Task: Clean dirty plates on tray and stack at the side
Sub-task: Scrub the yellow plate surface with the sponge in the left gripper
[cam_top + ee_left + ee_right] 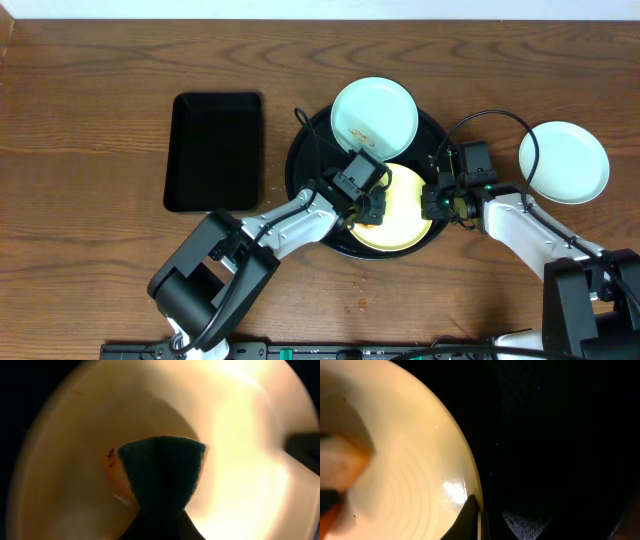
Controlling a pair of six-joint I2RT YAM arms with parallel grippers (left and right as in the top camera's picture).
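A: Start nearest the arms. What is on the table?
B: Brown wood grain, with a few small orange-brown specks just in front of the round tray.

A: And the tray's near half?
B: The yellow plate lies there, inside the rim. Both arms meet over it.

A: Left gripper?
B: It is clamped on a dark green scouring pad. The left wrist view shows the pad pressed to the plate's inner face. An orange sponge layer shows at the pad's left edge. The pad hides the jaws, but the hold is plain.

A: Right gripper?
B: It is closed on the yellow plate's right rim. The right wrist view shows one fingertip on the rim's edge, with glossy black tray beyond. A blurred pale-orange shape sits at that view's left edge; I cannot tell what it is.

A: Farther back?
B: A mint plate sits in the tray's far half, its far edge overlapping the tray's rim. Its near side carries brown-orange marks, close to the left arm's wrist.

A: Off the tray?
B: A second mint plate rests on the wood to the right of the tray, apart from it, its face plain and pale. A rectangular black tray lies to the left, also apart.
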